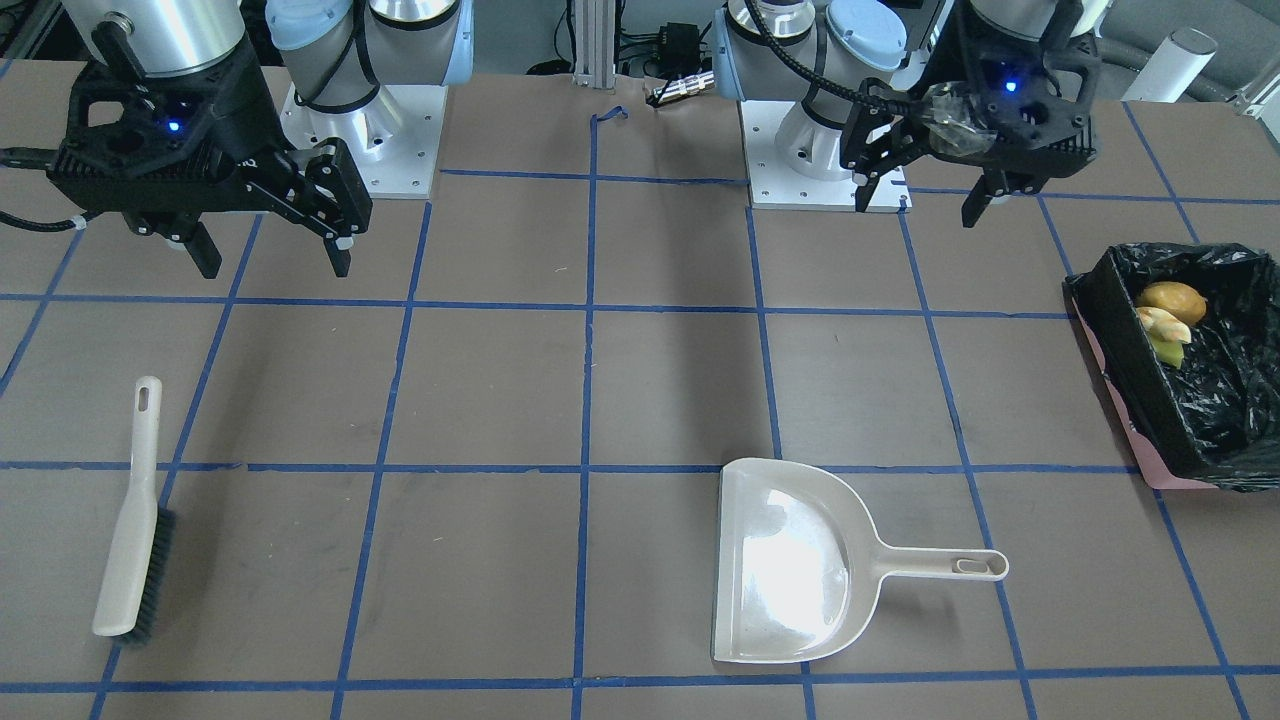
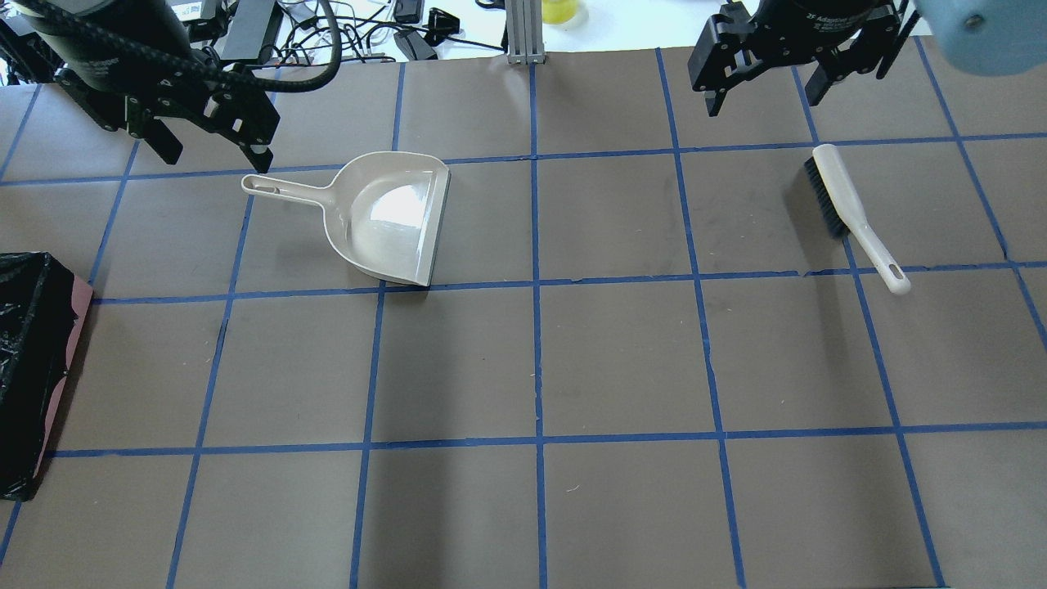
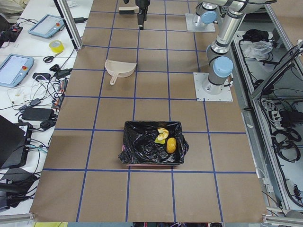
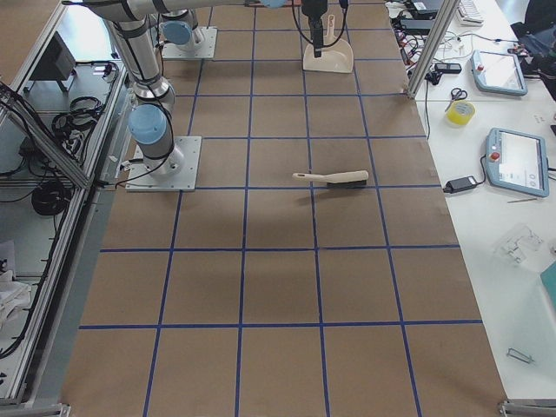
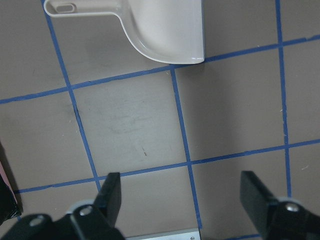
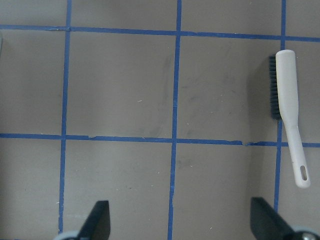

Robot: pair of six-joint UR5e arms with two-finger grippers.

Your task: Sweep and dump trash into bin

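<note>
The bin (image 1: 1125, 375), lined with a crinkly black bag, stands at the table's end on my left; it also shows in the overhead view (image 2: 29, 368) and the exterior left view (image 3: 142, 153). Inside lie the potato-like lump (image 1: 1172, 297), the orange-cream peel (image 1: 1165, 324) and the yellow-green sponge (image 1: 1168, 350). My left gripper (image 1: 925, 195) is open and empty, raised near its base, apart from the bin. My right gripper (image 1: 275, 255) is open and empty, raised over the table.
A beige dustpan (image 1: 800, 575) lies empty on the table in front of my left arm, handle toward the bin. A beige brush with black bristles (image 1: 135, 520) lies in front of my right arm. Blue tape lines grid the brown tabletop.
</note>
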